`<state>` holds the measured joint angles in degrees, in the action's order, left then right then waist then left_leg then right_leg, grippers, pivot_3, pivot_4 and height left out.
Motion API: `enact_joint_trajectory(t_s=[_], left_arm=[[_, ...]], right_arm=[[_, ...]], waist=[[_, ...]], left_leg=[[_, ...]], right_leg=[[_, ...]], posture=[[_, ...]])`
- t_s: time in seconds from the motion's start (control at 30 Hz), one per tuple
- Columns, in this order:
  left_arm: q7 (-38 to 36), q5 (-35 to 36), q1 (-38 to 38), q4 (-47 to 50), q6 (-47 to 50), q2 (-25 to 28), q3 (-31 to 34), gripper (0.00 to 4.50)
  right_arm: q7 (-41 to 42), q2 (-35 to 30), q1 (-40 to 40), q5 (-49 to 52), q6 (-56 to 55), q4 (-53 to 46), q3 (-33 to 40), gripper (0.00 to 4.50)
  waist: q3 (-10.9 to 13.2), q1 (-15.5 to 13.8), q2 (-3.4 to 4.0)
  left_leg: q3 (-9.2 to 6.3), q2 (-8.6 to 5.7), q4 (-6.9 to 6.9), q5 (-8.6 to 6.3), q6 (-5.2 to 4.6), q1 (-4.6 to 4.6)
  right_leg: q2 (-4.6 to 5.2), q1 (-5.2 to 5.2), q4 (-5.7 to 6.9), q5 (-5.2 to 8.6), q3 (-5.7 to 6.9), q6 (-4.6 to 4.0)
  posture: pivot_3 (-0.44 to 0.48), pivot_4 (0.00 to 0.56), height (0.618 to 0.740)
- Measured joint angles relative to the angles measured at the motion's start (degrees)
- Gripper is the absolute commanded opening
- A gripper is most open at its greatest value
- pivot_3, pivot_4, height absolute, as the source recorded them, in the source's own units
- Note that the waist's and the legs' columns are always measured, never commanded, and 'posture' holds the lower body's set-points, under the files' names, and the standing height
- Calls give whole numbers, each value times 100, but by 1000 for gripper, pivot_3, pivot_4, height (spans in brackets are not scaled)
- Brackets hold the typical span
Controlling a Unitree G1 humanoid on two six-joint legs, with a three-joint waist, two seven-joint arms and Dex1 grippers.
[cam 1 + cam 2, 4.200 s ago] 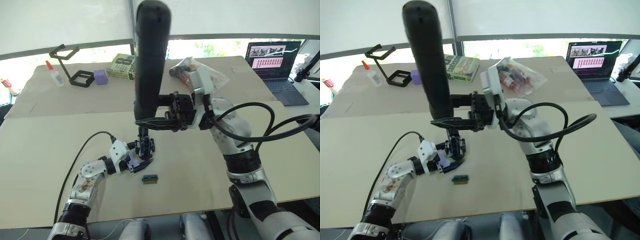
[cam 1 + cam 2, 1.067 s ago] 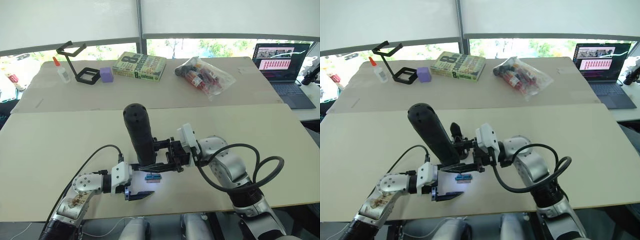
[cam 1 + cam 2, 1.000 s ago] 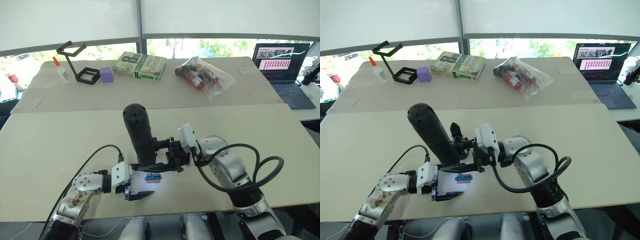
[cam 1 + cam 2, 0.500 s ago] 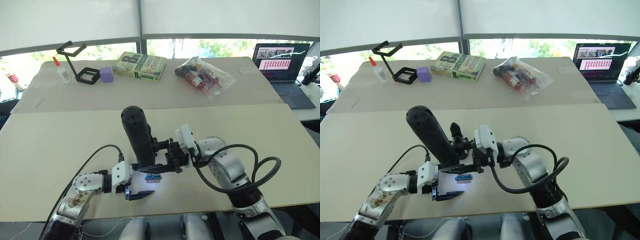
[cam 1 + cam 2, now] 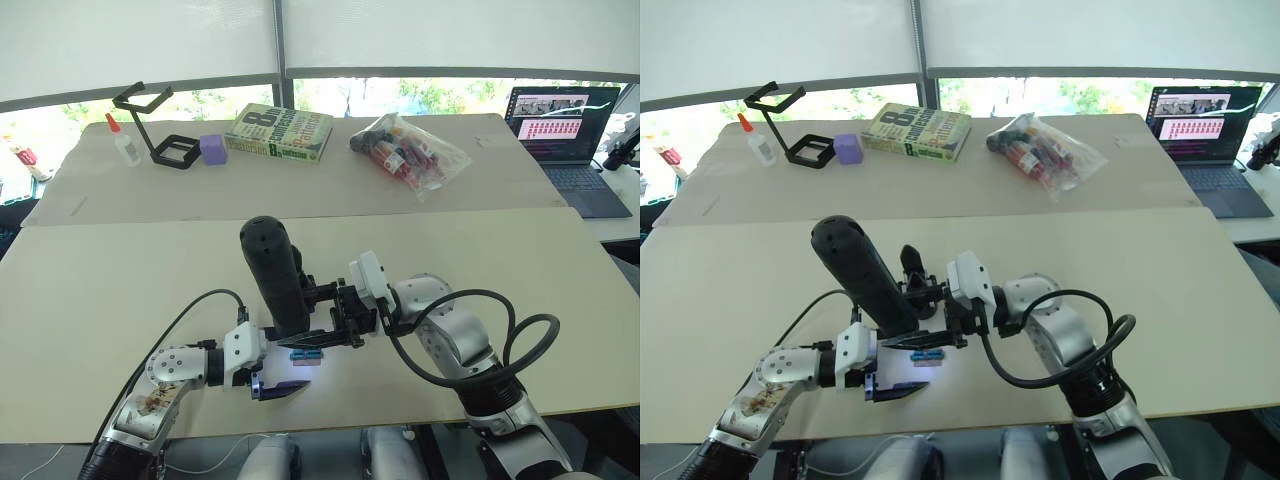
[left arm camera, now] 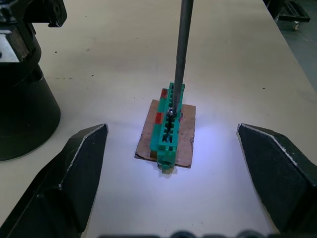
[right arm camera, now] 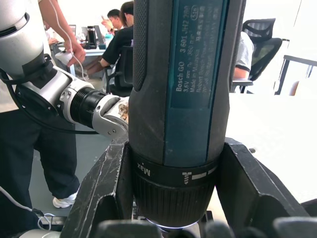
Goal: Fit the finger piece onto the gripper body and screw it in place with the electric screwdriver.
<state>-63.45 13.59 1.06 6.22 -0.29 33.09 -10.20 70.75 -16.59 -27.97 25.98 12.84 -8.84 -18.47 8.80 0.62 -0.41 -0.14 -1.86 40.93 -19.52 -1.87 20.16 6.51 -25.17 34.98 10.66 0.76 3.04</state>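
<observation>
My right gripper is shut on the electric screwdriver, a thick black cylinder held nearly upright. Its thin metal bit rests on a small green block that lies on a brown card scrap. My left gripper is open on the table, one finger on each side of that block and apart from it. The gripper body stands just behind, its round black base on the table and a pointed finger sticking up. The finger piece is not visible as a loose part.
Along the far table lie a book, a clear bag of small items, a purple block, a black wire stand and a glue bottle. A laptop sits at the far right. People sit behind.
Over four seconds the screwdriver has come down from the gripper body to the green block, and my left gripper has drawn back. In the last second the screwdriver's top leaned slightly left.
</observation>
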Motion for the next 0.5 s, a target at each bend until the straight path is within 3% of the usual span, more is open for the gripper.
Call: enact_joint_trajectory(t_s=[0.5], left_arm=[[39,3,-20,42,38,-1,-4,4434]], right_arm=[[-25,-6,0,-2,0,0,-2,1954]], waist=[[0,2,0]], left_leg=[[0,0,0,0,0,0]], right_leg=[[0,0,0,0,0,0]], posture=[[0,150,740]])
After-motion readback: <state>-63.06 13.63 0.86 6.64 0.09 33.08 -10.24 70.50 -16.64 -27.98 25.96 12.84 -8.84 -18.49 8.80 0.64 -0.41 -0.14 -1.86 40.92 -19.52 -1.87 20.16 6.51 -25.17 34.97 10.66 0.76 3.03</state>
